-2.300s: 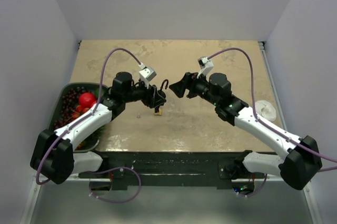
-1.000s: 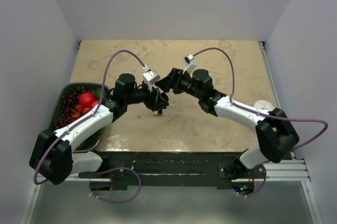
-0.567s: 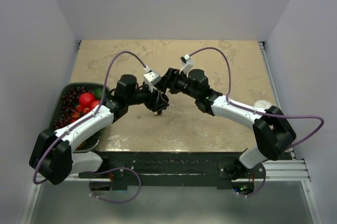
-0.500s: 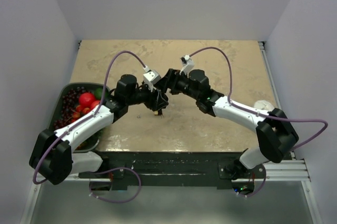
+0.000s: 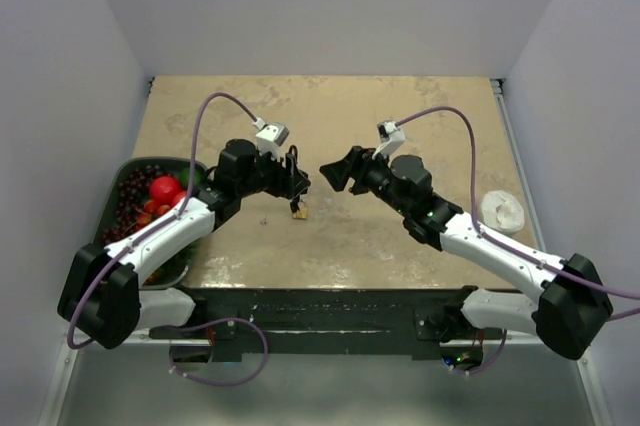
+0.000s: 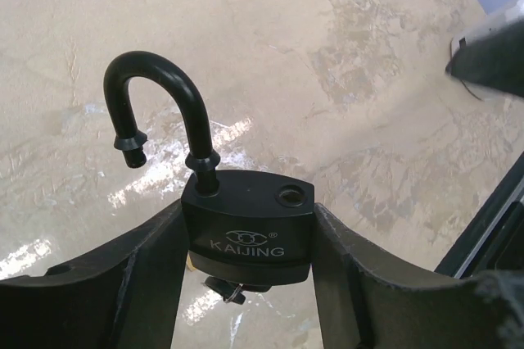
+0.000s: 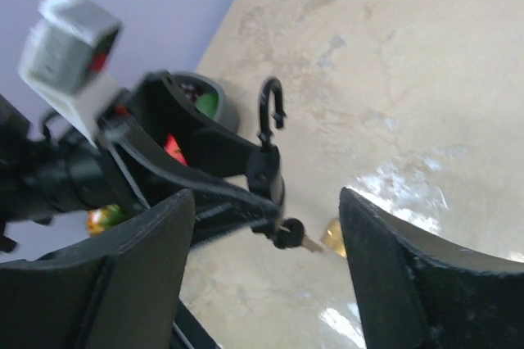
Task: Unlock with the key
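Black padlock (image 6: 248, 222) clamped in left gripper (image 5: 296, 185), shackle (image 6: 160, 99) open above, key (image 7: 292, 236) seated beneath. Right gripper (image 5: 337, 168) held just opposite, untouching, jaws spread wide.

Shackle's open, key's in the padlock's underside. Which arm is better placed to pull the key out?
Likely the right. Its gripper is open, empty and facing the padlock, the key in its view. The left gripper is clamped on the padlock's body, busy holding it up.
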Available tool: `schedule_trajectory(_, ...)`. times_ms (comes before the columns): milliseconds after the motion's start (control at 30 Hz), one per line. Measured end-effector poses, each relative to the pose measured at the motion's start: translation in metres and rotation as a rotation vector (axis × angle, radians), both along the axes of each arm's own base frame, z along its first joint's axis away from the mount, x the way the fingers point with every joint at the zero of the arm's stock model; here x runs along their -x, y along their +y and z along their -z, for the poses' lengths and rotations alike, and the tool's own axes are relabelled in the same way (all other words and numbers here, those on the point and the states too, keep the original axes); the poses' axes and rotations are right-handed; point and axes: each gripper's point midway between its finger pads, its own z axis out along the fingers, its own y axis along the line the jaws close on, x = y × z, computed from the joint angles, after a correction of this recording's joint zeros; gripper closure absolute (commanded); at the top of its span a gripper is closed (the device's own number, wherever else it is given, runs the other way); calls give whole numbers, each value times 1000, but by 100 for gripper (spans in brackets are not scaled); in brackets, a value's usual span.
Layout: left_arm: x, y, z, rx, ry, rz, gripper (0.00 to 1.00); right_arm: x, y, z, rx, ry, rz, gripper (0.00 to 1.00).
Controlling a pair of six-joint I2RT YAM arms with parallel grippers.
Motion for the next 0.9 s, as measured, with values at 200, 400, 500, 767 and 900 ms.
schedule_trajectory(200,-4,1,5,43,75,-84,100,23,9,58,90,73,-68,35)
schedule_trajectory(400,-7,1,6,81,115,-138,100,43,42,73,108,52,-169,37)
schedule_trajectory(500,-7,1,6,96,131,-151,100,46,54,79,108,36,-192,40)
schedule_trajectory(767,-9,-2,0,141,144,-168,100,37,63,87,83,-11,-146,44)
schedule_trajectory(900,-10,-4,-3,165,149,-173,100,28,62,85,60,-40,-102,44)
